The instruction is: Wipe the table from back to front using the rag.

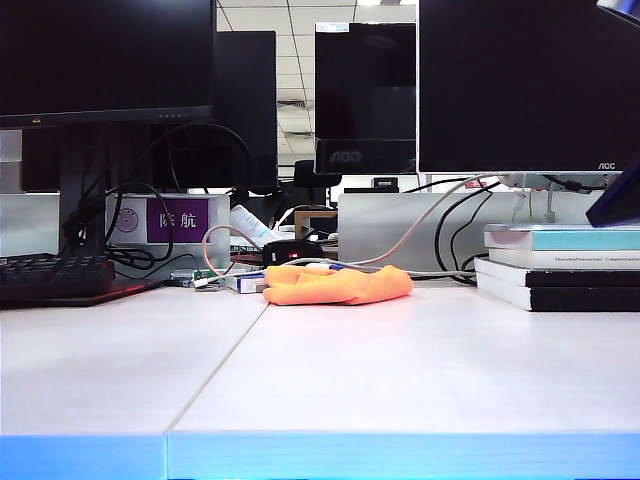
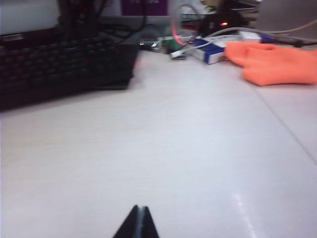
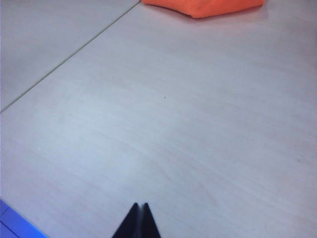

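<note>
Rag [image 1: 338,285] lay bunched at the back of the table [image 1: 400,380], just in front of the cables [image 1: 430,225] and near the keyboard [image 2: 59,64], a sensible starting place, I judged, for a wipe drawn toward the blue front edge. Neither arm touched it. The left gripper [image 2: 138,223] and the right gripper [image 3: 138,220] each hung over bare desk, well apart from the cloth, fingers pressed together on nothing.

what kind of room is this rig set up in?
Most likely an office or lab desk: AOC monitors along the back, a black keyboard, stacked books, and ceiling tiles behind. The rag lies at the table's back.
</note>
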Robot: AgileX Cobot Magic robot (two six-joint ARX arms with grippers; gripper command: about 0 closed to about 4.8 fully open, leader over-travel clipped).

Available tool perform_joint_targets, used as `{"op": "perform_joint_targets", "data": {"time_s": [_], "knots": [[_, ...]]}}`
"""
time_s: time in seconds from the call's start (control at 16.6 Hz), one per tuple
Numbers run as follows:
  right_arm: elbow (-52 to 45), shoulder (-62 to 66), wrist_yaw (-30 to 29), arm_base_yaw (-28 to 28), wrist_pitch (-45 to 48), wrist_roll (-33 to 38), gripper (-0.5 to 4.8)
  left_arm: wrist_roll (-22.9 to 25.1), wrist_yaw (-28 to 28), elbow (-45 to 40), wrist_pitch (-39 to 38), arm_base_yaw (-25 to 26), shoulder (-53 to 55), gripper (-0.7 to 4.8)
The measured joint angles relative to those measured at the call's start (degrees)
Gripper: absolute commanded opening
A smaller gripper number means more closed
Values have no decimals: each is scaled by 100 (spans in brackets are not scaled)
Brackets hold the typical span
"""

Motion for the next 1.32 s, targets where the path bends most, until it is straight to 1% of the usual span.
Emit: {"op": "perform_joint_targets", "data": {"time_s": [0.42,0.54,0.66,0.72,0.78,0.84,0.9,1.02,1.2,1.32], "knots": [[0,-44,0,-7,-42,0,0,-9,-31,0,-15,0,0,-2],[-107,-385,-28,-50,-9,0,0,-9,-31,0,-15,0,0,-2],[-428,-946,83,-284,98,-15,0,-11,-33,0,-15,0,0,-2],[-632,-1292,422,-514,245,-13,0,-11,-26,0,-15,0,0,-2],[-769,-1519,636,-723,378,-15,0,-11,-28,0,-15,0,0,-2],[-916,-1836,791,-999,485,-15,0,-11,-31,0,-17,0,0,-2],[-1049,-2149,785,-1333,616,-13,0,-11,-28,0,-15,0,0,-2],[-1311,-2623,411,-1934,728,-13,0,-11,-28,0,-15,0,0,-2],[-1486,-2706,-348,-2627,625,-11,-1,-11,-31,0,-15,0,0,-2],[-1486,-2710,-455,-2719,463,-15,-1,-11,-26,0,-15,0,2,-2]]}}
